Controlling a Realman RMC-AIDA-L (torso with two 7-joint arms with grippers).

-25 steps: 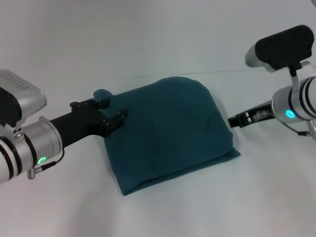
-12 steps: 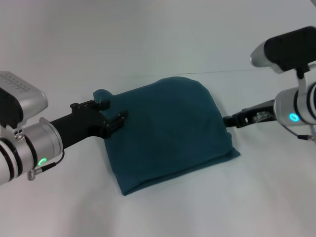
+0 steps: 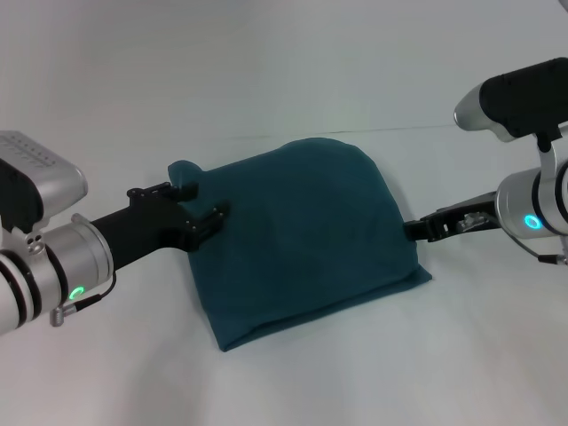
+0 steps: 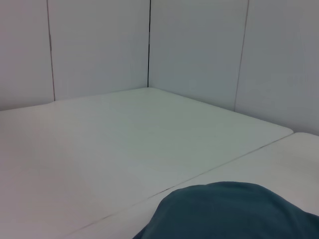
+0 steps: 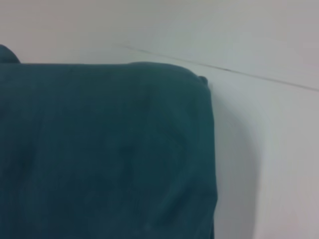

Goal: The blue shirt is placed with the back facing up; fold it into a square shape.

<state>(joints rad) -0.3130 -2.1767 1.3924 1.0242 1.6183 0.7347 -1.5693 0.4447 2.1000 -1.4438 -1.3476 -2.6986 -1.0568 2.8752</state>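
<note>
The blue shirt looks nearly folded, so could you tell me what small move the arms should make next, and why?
Probably bring the right gripper in to the cloth's right edge and close it there. The blue shirt already lies as a compact, roughly square bundle on the table. The left gripper hovers above its left edge, beside a small bump of fabric, and the right gripper is near its right edge. A grip there should let the arm go on with the fold.

The blue shirt (image 3: 306, 235) is soft, matt cloth; the worktop (image 3: 293, 62) is smooth, matt white; both arms combine matt black plastic with satin silver metal.
</note>
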